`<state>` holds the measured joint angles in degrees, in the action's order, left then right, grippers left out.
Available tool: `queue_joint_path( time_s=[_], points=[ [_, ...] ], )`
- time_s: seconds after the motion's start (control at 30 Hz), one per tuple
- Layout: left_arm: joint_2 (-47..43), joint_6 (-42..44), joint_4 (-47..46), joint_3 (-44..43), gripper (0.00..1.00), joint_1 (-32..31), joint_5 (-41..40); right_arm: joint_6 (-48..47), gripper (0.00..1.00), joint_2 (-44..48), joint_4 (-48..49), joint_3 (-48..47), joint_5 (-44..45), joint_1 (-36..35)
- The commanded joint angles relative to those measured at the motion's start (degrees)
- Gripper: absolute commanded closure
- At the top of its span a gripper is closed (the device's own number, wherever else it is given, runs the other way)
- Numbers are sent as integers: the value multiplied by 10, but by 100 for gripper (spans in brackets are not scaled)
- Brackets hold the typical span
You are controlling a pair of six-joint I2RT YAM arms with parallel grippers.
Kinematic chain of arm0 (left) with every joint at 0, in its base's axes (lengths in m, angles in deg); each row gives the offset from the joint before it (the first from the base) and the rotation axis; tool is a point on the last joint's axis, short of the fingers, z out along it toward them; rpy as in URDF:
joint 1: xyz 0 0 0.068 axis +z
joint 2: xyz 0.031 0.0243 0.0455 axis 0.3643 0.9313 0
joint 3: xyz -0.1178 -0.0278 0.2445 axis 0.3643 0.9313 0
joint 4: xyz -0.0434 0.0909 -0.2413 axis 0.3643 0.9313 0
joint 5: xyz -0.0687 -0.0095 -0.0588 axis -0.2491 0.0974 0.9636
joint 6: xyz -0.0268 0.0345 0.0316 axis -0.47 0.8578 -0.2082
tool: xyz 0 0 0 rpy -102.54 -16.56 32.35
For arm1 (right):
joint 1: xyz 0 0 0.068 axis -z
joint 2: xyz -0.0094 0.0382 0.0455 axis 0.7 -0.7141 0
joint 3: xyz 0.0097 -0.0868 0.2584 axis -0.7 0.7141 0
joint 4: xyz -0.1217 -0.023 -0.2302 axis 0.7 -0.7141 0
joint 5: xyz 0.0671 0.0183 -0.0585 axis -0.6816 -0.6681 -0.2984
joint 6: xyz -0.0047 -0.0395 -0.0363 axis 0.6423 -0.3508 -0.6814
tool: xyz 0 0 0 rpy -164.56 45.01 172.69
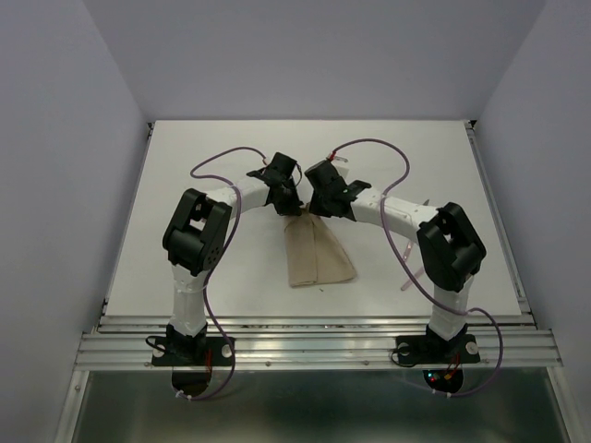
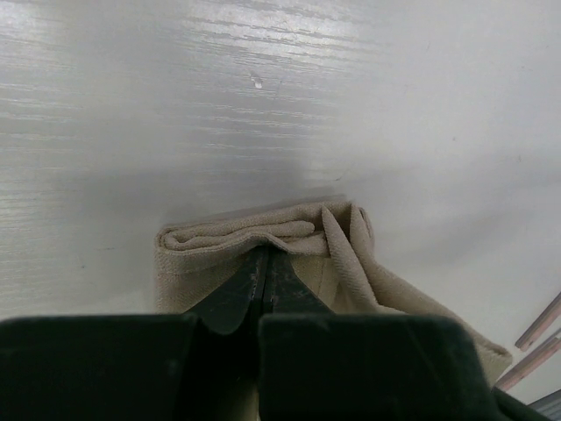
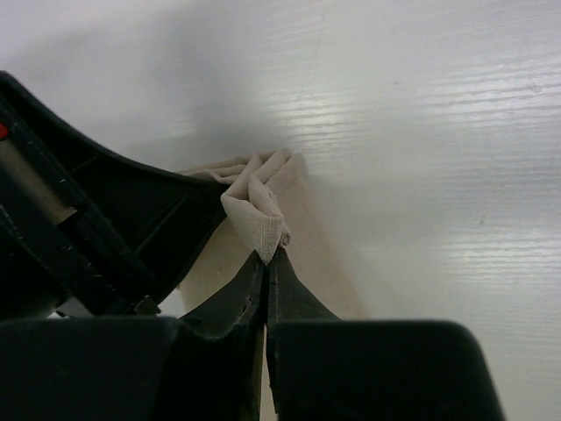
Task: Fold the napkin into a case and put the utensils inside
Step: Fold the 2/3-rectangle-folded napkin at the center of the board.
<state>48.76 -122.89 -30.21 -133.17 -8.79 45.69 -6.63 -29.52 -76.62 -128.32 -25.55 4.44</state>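
The beige napkin (image 1: 317,254) lies in the middle of the table, folded into a tapering shape with its narrow far end bunched up. My left gripper (image 1: 288,201) is shut on the folded far edge, seen in the left wrist view (image 2: 266,253) with the cloth (image 2: 254,233) rolled over the tips. My right gripper (image 1: 319,203) is shut on a hemmed corner (image 3: 263,230) right beside it, as the right wrist view (image 3: 270,256) shows. The two grippers almost touch. The utensils show as two pinkish handles (image 2: 536,338) at the lower right; in the top view they are mostly hidden under the right arm (image 1: 409,274).
The white table (image 1: 222,157) is bounded by side rails and a metal rail (image 1: 314,346) at the near edge. Purple cables (image 1: 217,161) loop over both arms. The left gripper's black body (image 3: 96,228) fills the left of the right wrist view.
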Motion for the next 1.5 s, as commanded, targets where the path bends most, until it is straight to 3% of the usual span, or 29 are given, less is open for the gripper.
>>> queue_joint_path(
  time_s=[0.0,0.6,0.97,1.47],
  points=[
    [-15,0,16,15,100,1,-4,14,99,-23,2,-39,5,-15],
    [-28,-5,-3,41,100,4,30,58,99,-110,11,-45,-11,-20],
    [-134,5,-2,69,100,36,54,39,99,-125,17,-39,-25,-20],
    [-52,28,-23,88,100,57,27,23,100,-106,19,-47,-43,-20]
  ],
)
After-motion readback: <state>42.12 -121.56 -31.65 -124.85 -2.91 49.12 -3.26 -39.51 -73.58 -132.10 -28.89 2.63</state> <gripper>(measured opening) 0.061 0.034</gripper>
